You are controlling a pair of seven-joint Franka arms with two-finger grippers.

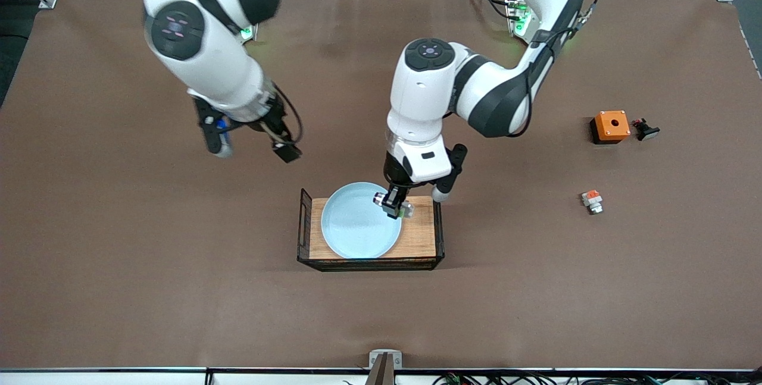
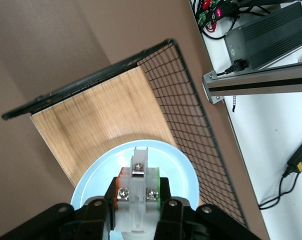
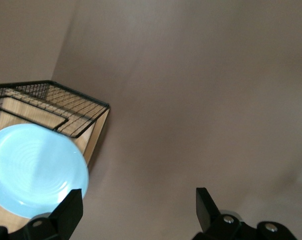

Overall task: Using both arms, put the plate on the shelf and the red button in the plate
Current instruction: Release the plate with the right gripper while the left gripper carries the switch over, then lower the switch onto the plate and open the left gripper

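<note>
The plate (image 1: 359, 221), round & pale blue w/ faint rings, lies flat in the wooden tray (image 1: 421, 236), toward the right arm's end of it, its rim sticking a bit past the tray's edge on the side farther from the front camera. The tray has black wire-mesh walls (image 2: 190, 125) & sits mid-counter.

The red button (image 1: 394, 203) is in my left fingers (image 2: 106, 210), pinched between them well above the plate's edge, on the side toward the left arm's end. From my left wrist cam I see its white-grey body (image 2: 138, 195) w/ three silver screws, an orange sliver on one side, green on the other; the red cap itself I can't make out. My left gripper (image 1: 393, 202) hangs over the plate & tray, arm reaching in from its base.

My right gripper (image 1: 250, 147) is up in the air over bare brown counter (image 1: 149, 254), beside the tray toward the right arm's end. Its fingers (image 3: 71, 210) are spread wide w/ nothing between them.

Toward the left arm's end of the counter, well apart from the tray: an orange box (image 1: 610, 126) w/ a hole on top, a small black part (image 1: 645, 130) just beside it, & nearer the front camera a small white part w/ orange top (image 1: 592, 201).
</note>
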